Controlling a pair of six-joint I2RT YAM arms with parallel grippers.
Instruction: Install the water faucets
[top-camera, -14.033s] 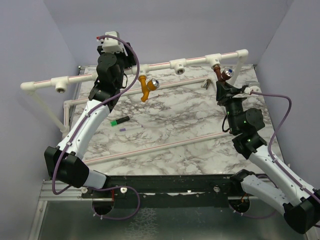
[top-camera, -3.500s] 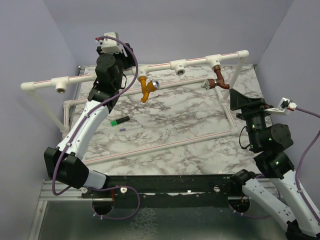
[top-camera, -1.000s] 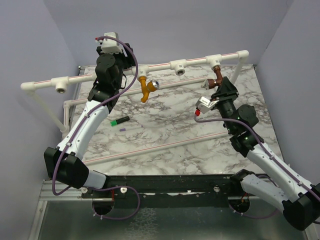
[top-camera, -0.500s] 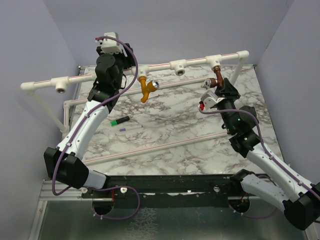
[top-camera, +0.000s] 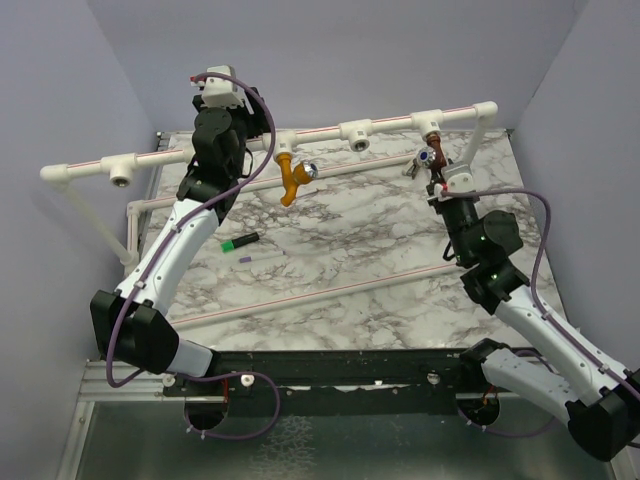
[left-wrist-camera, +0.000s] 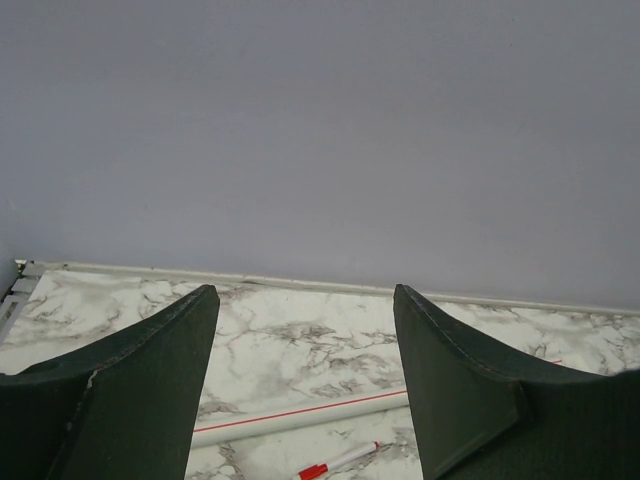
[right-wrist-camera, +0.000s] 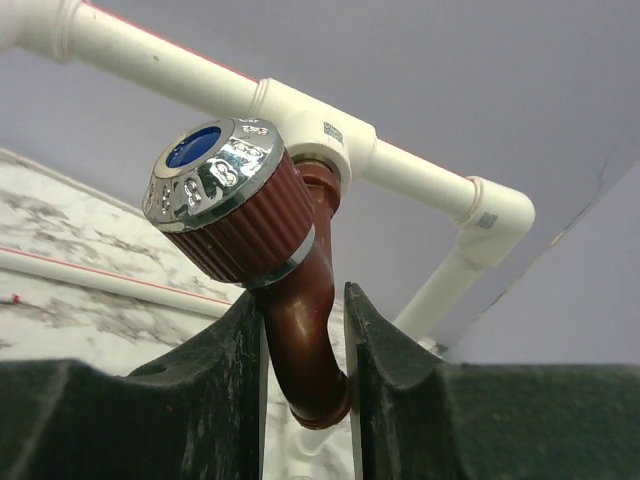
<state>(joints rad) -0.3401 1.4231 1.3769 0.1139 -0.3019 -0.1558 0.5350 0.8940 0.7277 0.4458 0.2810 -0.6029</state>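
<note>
The dark reddish-brown water faucet (top-camera: 434, 162) hangs from the right T-fitting (top-camera: 428, 121) of the raised white pipe rail. My right gripper (right-wrist-camera: 305, 345) is shut on its curved spout (right-wrist-camera: 300, 340), one finger on each side. Its silver knob with a blue cap (right-wrist-camera: 212, 172) sits just above the fingers. The orange-yellow water faucet (top-camera: 292, 178) hangs from another T-fitting (top-camera: 285, 140) further left, with nothing touching it. Near the back left, my left gripper (left-wrist-camera: 305, 340) is raised and open, nothing between its fingers, facing the back wall.
Two more T-fittings (top-camera: 357, 131) (top-camera: 122, 172) on the rail have no tap in them. A green marker (top-camera: 240, 242) and a small purple piece (top-camera: 246, 259) lie on the marble. Thin white pipes (top-camera: 310, 295) cross the table. A red-capped pen (left-wrist-camera: 340, 462) lies by a pipe (left-wrist-camera: 300, 420).
My right wrist has rolled round while gripping the brown faucet, its camera swinging from the left side to the right. The faucet's knob has turned into view. The left arm has stayed still.
</note>
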